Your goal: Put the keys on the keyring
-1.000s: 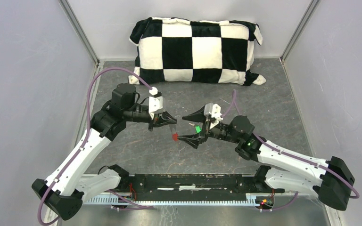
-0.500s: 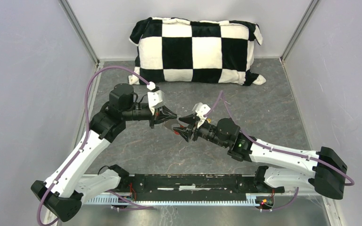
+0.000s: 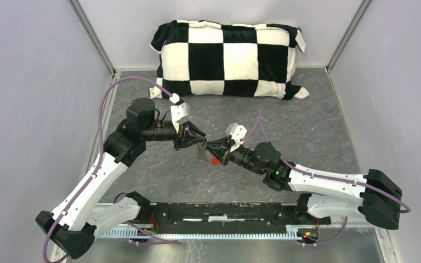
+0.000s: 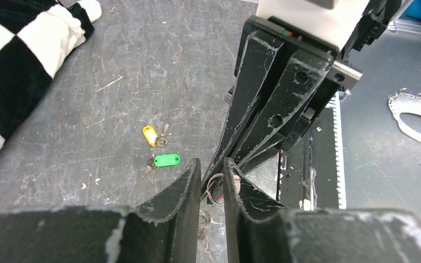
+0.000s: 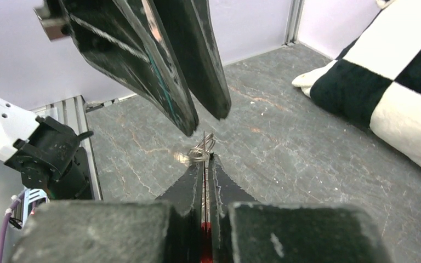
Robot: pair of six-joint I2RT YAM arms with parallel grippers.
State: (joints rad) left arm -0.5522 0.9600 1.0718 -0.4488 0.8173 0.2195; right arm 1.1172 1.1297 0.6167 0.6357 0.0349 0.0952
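Observation:
My right gripper (image 5: 205, 159) is shut on the keyring (image 5: 203, 147). The thin silver ring sticks out past its tips, and the red tag (image 3: 214, 161) hangs below the jaws. My left gripper (image 4: 212, 164) meets it tip to tip above the grey floor; its jaws stand a little apart with the keyring (image 4: 215, 186) showing in the gap. In the left wrist view the green-headed key (image 4: 166, 160) and the yellow-headed key (image 4: 150, 135) lie side by side on the floor, apart from both grippers. The arms hide the keys in the top view.
A black-and-white checkered pillow (image 3: 227, 57) lies along the back wall. Grey walls close in the left and right sides. The black mounting rail (image 3: 225, 211) runs along the near edge between the arm bases.
My right gripper has stayed beside the left gripper and closed from wide open onto the keyring. The left jaws, shut before, have parted slightly.

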